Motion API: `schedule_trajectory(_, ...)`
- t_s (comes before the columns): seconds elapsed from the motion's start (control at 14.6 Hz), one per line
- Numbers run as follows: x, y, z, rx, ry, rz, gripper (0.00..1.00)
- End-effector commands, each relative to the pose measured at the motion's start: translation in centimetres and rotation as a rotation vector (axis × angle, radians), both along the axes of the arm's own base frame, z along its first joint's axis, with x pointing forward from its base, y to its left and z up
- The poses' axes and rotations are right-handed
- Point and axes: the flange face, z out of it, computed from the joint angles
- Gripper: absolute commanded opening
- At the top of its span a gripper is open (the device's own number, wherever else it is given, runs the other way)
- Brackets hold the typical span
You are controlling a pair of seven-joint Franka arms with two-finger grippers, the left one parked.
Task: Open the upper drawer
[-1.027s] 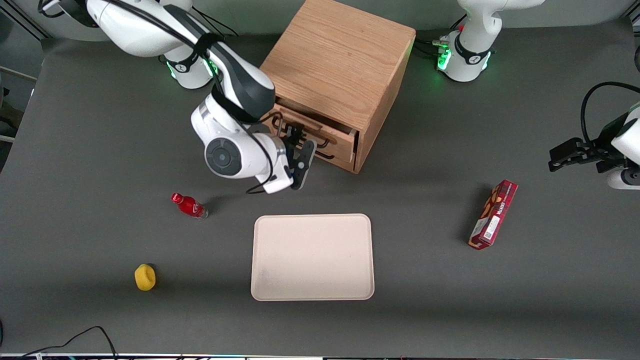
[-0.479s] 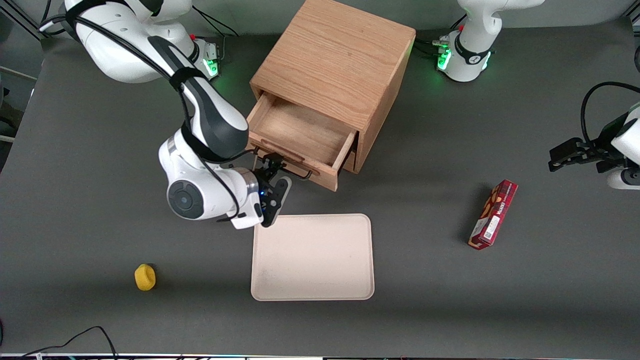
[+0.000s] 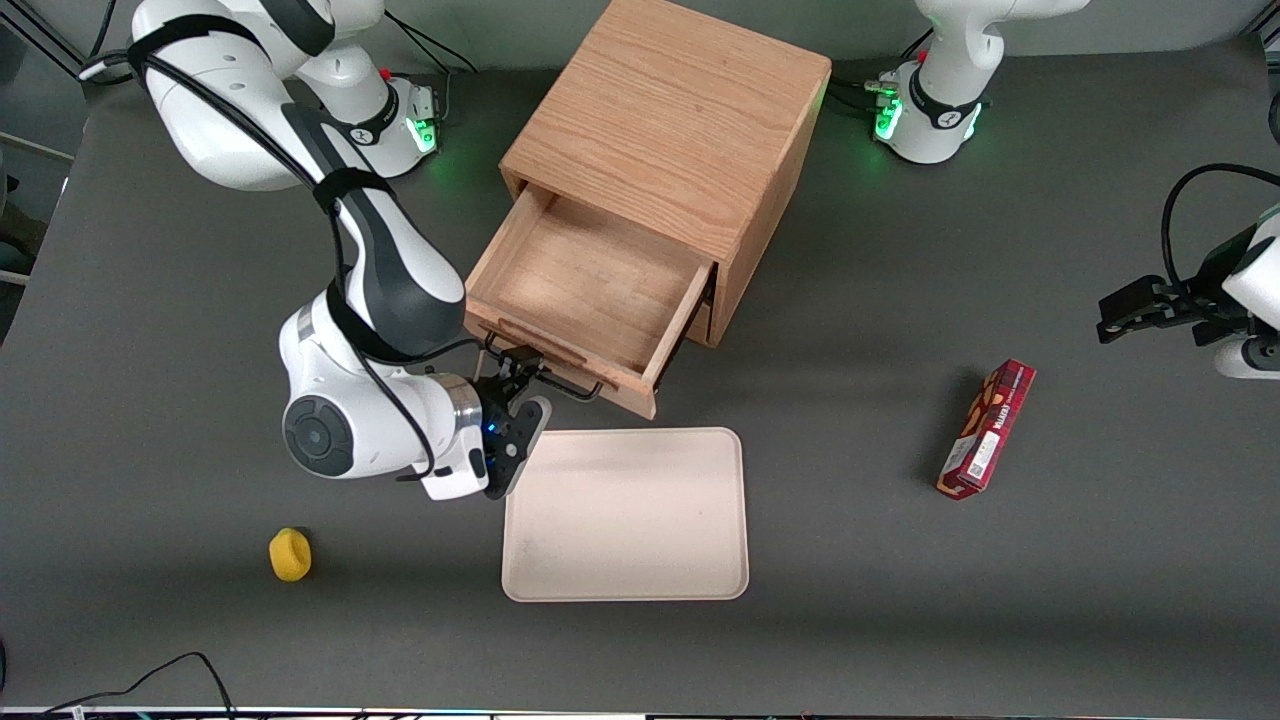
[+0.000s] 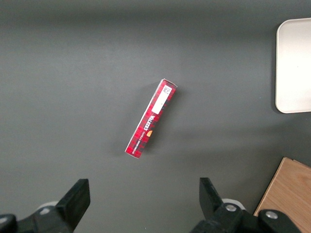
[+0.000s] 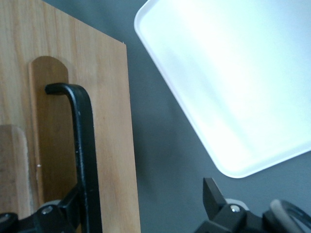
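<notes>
The oak cabinet point(image 3: 670, 120) stands at the back middle of the table. Its upper drawer point(image 3: 590, 290) is pulled well out toward the front camera, and its shallow wooden inside is bare. The black wire handle point(image 3: 560, 383) runs along the drawer front. My right gripper point(image 3: 515, 368) is at the handle, at the drawer front's end toward the working arm. In the right wrist view the handle bar point(image 5: 83, 145) lies on the drawer front point(image 5: 114, 121), just inside one finger. The gripper point(image 5: 141, 191) is open, its fingers wide apart.
A cream tray point(image 3: 625, 515) lies just nearer the front camera than the drawer, also in the right wrist view point(image 5: 228, 82). A red box point(image 3: 985, 430) lies toward the parked arm's end. A yellow object point(image 3: 290, 553) sits toward the working arm's end.
The drawer has slid from barely open to well out of the cabinet. My gripper and arm have moved with its handle toward the front camera.
</notes>
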Motion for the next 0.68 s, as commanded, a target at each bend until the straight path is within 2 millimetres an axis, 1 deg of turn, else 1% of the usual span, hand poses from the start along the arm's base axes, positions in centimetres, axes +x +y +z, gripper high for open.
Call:
schedule_trajectory(0.0, 2.2, -1.6, 0.8, -0.005, -0.070, 0.042, 1.00)
schedule_trajectory(0.07, 2.7, -2.6, 1.3, -0.012, -0.089, 0.040, 1.00)
schedule_trajectory(0.14, 3.0, -3.0, 1.5, -0.013, -0.100, 0.042, 1.00)
schedule_trajectory(0.21, 3.4, -3.6, 2.2, -0.014, -0.122, 0.039, 1.00)
schedule_trajectory(0.34, 3.7, -4.0, 4.4, -0.013, -0.156, 0.023, 1.00)
schedule_trajectory(0.41, 3.3, -4.3, 7.0, -0.009, -0.183, 0.021, 1.00)
schedule_trajectory(0.48, 2.6, -4.9, 10.7, -0.002, -0.218, 0.020, 1.00)
schedule_trajectory(0.55, 1.9, -5.2, 13.9, -0.003, -0.252, 0.015, 1.00)
schedule_trajectory(0.62, 1.0, -6.1, 17.4, -0.032, -0.304, 0.007, 1.00)
